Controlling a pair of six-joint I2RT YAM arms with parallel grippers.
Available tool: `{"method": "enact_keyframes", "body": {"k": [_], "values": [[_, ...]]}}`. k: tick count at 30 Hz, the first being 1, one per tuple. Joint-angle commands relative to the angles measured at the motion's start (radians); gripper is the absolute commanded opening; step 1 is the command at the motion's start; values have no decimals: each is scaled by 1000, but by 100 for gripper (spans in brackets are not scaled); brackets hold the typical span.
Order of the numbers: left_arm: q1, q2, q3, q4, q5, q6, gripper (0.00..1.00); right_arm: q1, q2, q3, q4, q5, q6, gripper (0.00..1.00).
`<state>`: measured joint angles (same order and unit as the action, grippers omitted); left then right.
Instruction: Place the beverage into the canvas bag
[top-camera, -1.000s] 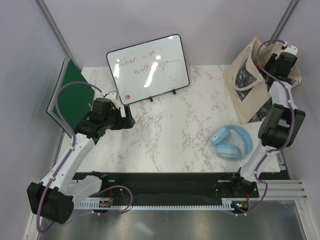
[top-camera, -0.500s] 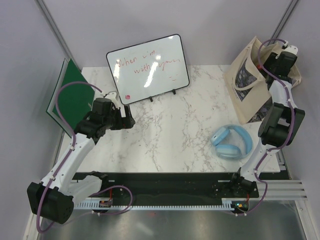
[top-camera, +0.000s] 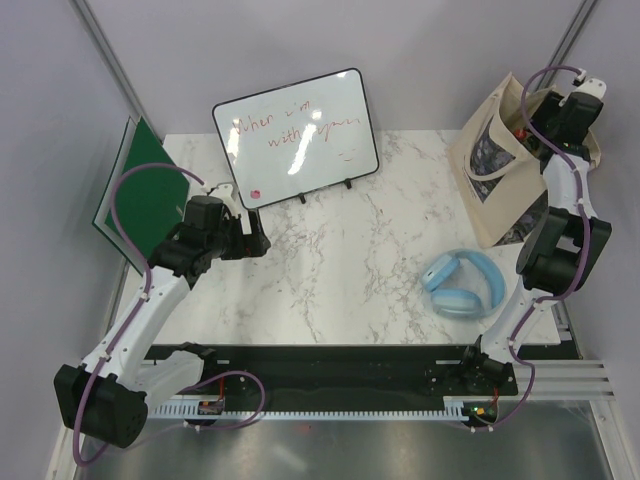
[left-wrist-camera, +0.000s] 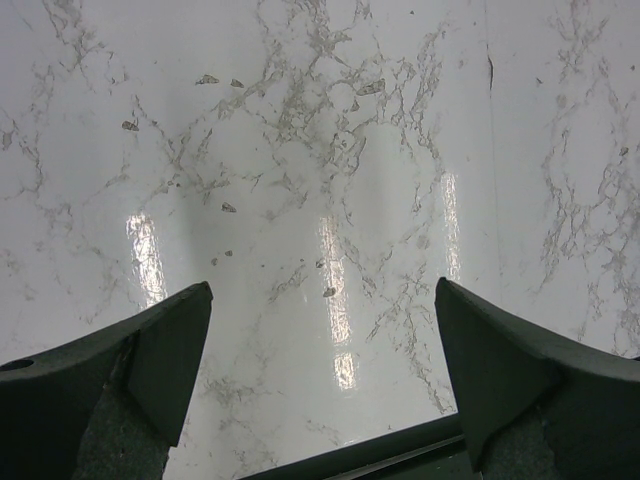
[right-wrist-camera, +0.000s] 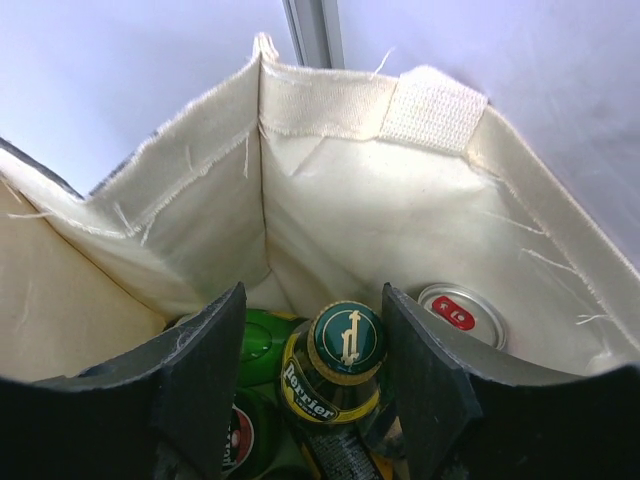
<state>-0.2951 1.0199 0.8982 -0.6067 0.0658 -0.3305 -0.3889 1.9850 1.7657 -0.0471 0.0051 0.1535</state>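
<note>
The canvas bag (top-camera: 490, 170) stands at the far right of the table, cream cloth with a dark picture panel. My right gripper (top-camera: 530, 122) hangs over its open mouth. In the right wrist view, the bag's inside (right-wrist-camera: 350, 210) holds a green Perrier bottle (right-wrist-camera: 345, 340) standing upright between my open right gripper's (right-wrist-camera: 315, 345) jaws, with a gap on the left side. A silver can (right-wrist-camera: 462, 312) and other green bottles (right-wrist-camera: 255, 345) sit beside it. My left gripper (top-camera: 258, 243) is open and empty over bare marble (left-wrist-camera: 322, 330).
Blue headphones (top-camera: 465, 283) lie on the table in front of the bag. A whiteboard (top-camera: 296, 137) with red writing stands at the back centre. A green board (top-camera: 140, 195) leans at the far left.
My right wrist has risen and moved back above the bag's mouth. The left arm has not moved.
</note>
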Motion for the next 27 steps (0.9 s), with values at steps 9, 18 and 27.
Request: {"method": "enact_keyframes", "body": {"k": [9, 18, 27], "values": [[-4, -23, 10, 35, 22, 31, 100, -2, -77, 69, 6, -1, 26, 65], [-6, -30, 7, 35, 22, 31, 100, -5, -135, 75, 9, 7, 37, 67], [-6, -30, 7, 35, 25, 31, 100, -4, -183, 77, -13, -40, 38, 70]]}}
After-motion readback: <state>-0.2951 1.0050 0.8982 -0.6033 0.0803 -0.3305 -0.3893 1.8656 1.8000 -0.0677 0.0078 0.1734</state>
